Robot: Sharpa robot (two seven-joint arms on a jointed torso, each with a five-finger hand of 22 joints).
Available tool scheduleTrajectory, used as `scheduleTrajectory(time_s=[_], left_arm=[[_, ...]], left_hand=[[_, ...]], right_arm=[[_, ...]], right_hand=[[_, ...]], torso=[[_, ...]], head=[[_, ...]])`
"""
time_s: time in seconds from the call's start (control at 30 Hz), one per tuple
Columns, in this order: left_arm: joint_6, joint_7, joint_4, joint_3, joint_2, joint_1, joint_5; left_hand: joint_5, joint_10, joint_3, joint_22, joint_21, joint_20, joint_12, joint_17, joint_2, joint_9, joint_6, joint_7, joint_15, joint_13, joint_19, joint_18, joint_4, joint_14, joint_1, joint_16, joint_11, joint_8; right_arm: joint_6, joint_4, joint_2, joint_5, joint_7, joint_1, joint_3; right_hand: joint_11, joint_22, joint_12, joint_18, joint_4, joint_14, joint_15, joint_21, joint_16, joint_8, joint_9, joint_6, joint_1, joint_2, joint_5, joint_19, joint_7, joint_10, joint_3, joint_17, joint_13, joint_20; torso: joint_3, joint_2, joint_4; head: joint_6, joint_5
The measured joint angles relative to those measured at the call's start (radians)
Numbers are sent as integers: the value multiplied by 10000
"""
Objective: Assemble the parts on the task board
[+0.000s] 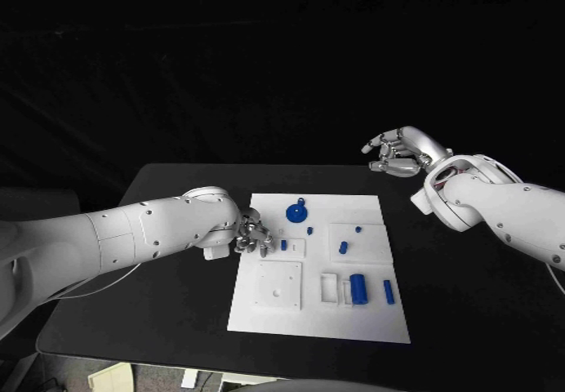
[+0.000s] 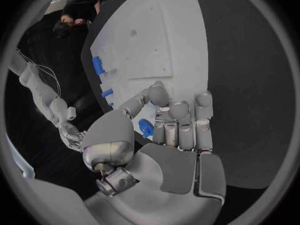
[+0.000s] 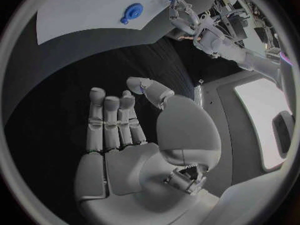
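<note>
Nearest the robot, along the task board's (image 1: pixel 265 320) near edge, a raised white square plate (image 1: pixel 279 285) lies toward the left, and beside it a small white frame (image 1: pixel 328 287). Just right of that stands a fat blue cylinder (image 1: pixel 358 288), then a slimmer blue peg (image 1: pixel 389 291) close to the board's right edge. Further up, around the middle, small blue pieces (image 1: pixel 343 246) sit apart from one another. At the left edge of the board the left hand (image 1: pixel 250 235) reaches down, fingers curled in close together over the white surface; from its wrist camera a blue piece (image 2: pixel 147 128) shows against its fingers (image 2: pixel 178 122), but I cannot tell whether it is gripped. Near the far edge lies a round blue disc (image 1: pixel 298 214). Beyond the desk's far right corner the right hand (image 1: pixel 402 153) hangs in the air, fingers loosely bent and apart, holding nothing.
</note>
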Motion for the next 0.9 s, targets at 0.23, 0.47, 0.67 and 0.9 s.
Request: scheduleTrajectory(time_s=[0.23, 0.47, 0.67, 0.9], left_arm=[[-30, 3, -8, 0, -4, 0, 0], [-29, 2, -16, 0, -9, 0, 2], [-28, 2, -20, 0, -25, 0, 4], [-39, 1, -19, 3, -63, -1, 22]], left_hand=[[-76, 0, -4, -1, -33, 0, -1, -1, -171, -12, -1, 0, 0, 0, 0, 0, 110, 0, 66, 0, 0, -1], [-259, 0, -16, -2, -33, 0, -2, -1, -360, -12, -1, -1, 1, 1, 0, 0, 205, 1, 91, 0, 0, 0], [-798, 0, 32, -2, -33, 0, -2, -1, -744, -21, -34, 29, -1, 1, 0, 0, 513, -3, 238, 0, 0, -37], [-929, -28, -240, -3, -33, -15, -3, 1, -1312, 19, -67, 31, -3, 1, -17, -1, 947, -69, 83, 0, 26, -37]], right_arm=[[0, 4, -3, 0, -2, 0, 0], [-1, 12, -5, 0, -3, 0, 0], [-2, 15, -8, 0, -3, 0, 0], [-2, 16, -9, 0, -3, 0, 0]], right_hand=[[0, 0, 0, 0, 28, 1, 1, 0, 0, 0, -3, 0, 0, 0, 0, 0, -3, 0, 28, 0, 0, 0], [0, 0, 0, 1, 28, 1, 1, 0, 0, 0, -2, -8, 0, 0, 0, 0, -16, 0, 28, 0, 0, 0], [0, 0, 0, 1, 28, 2, 2, 0, 0, 0, -2, -30, 0, 0, 39, 0, 4, 0, 28, 0, 0, 0], [0, 0, 0, 2, 28, 14, 15, 0, 0, 0, -1, -31, 0, 0, 39, 0, 3, 0, 28, 0, 0, 0]], torso=[[-1, -1, 2], [-1, -1, 1], [-5, 0, 3], [-5, -1, 3]], head=[[-12, -7], [-25, -8], [-26, -14], [-26, -18]])
